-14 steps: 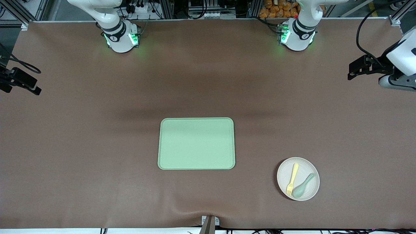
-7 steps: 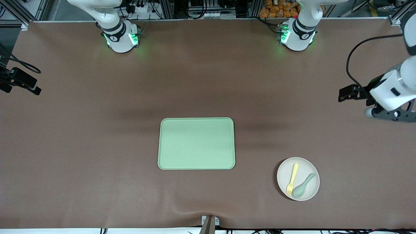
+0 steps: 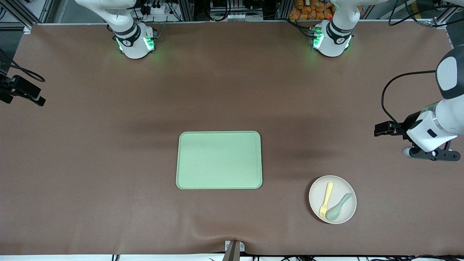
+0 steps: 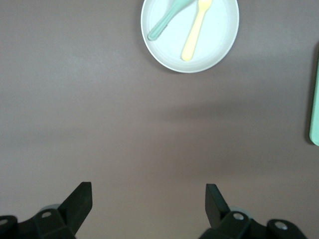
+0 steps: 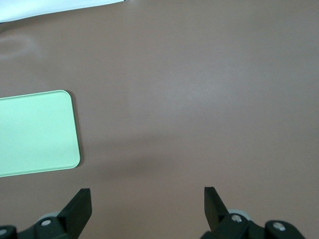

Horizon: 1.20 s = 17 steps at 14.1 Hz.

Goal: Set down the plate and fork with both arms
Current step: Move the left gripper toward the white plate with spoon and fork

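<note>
The cream-white plate lies on the brown table, nearer the front camera than the tray and toward the left arm's end. The yellow fork and a pale green spoon lie in it. My left gripper is open and empty over bare table, above and off to the side of the plate. Its wrist view shows the plate, the fork and the spoon well ahead of the gripper. My right gripper waits open and empty over the right arm's end of the table, seen also in its wrist view.
The pale green tray lies mid-table, bare; its corner shows in the right wrist view and its edge in the left wrist view. Brown mat covers the table around it. The table's edge shows ahead of the right gripper.
My left arm has swung its gripper from near the table's end toward the plate, lower in the front view. The right arm, plate, fork and tray have not moved.
</note>
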Tool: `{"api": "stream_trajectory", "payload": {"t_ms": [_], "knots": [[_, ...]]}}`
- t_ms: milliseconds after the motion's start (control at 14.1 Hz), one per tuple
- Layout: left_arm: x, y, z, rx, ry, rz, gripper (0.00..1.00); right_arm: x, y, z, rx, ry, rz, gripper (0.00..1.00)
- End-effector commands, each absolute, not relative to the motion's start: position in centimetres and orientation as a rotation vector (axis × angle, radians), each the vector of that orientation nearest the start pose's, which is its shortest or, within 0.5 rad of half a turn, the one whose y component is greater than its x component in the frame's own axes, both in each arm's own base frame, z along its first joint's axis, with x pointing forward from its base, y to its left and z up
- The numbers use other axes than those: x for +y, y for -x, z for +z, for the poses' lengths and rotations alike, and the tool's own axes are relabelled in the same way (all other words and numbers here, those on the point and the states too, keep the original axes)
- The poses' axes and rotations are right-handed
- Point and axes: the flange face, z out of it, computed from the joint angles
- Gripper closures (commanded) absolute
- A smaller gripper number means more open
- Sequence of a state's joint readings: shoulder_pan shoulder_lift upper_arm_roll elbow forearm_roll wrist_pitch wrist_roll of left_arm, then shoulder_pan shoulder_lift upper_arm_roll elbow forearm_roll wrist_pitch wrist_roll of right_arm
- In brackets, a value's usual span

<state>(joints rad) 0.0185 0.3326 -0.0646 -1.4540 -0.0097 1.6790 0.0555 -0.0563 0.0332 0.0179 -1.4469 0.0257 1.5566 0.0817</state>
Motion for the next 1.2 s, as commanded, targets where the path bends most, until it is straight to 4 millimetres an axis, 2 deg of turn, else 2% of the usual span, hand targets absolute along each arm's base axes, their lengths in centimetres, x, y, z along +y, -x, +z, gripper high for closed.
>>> {"api": "stream_trajectory", "payload": {"t_ms": [0, 425, 637, 849, 1132], "knots": [[-2.0, -65.9, 46.9, 0.136, 3.148, 0.149, 0.00, -2.3, -56.3, 66.7, 0.181, 3.089, -0.118, 0.00], [0.3, -68.0, 43.9, 0.077, 3.167, 0.078, 0.00, -2.3, -56.3, 66.7, 0.183, 3.089, -0.118, 0.00], [0.4, -68.9, 42.2, 0.076, 3.164, 0.046, 0.00, -2.3, -56.4, 66.6, 0.183, 3.089, -0.116, 0.00], [0.1, -69.0, 41.9, 0.064, 3.163, 0.046, 0.00, -2.3, -56.4, 66.6, 0.183, 3.089, -0.116, 0.00], [-0.1, -70.0, 39.3, 0.024, 3.165, 0.020, 0.00, -2.3, -56.4, 66.6, 0.181, 3.089, -0.116, 0.00]]}}
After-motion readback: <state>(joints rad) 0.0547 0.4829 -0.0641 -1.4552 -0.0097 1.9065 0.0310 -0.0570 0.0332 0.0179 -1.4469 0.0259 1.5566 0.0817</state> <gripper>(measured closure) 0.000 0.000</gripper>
